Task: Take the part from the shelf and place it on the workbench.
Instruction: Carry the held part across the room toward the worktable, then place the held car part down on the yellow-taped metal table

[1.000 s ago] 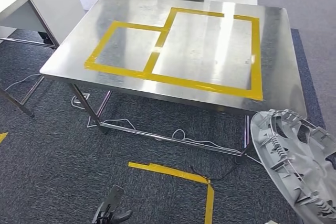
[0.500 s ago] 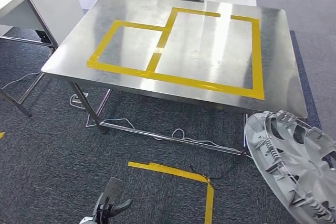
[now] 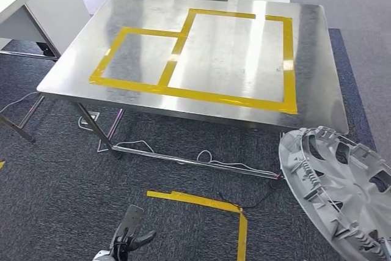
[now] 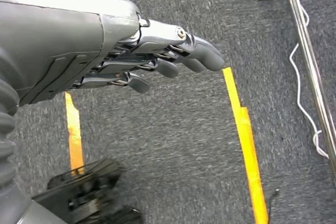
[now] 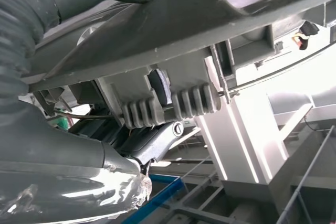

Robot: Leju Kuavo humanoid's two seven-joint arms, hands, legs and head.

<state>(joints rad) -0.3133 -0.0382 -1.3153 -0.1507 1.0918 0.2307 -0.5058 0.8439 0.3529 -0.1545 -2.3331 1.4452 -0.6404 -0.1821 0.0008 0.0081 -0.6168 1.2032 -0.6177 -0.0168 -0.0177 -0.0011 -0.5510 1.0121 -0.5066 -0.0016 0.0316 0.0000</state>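
The camera has shifted; the right hand (image 5: 130, 145) still grips the grey wheel cover (image 3: 341, 187), the left hand (image 4: 158, 56) hangs empty, fingers apart.

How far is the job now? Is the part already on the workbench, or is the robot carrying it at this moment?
Done: the grey wheel cover is off the shelf and in the right hand, whose fingers grip its ribbed rim. In hand: it is being carried, low and beside the near right corner of the workbench. The left hand holds nothing. Left: lift the part over the steel top and set it down, probably inside the yellow tape frames.
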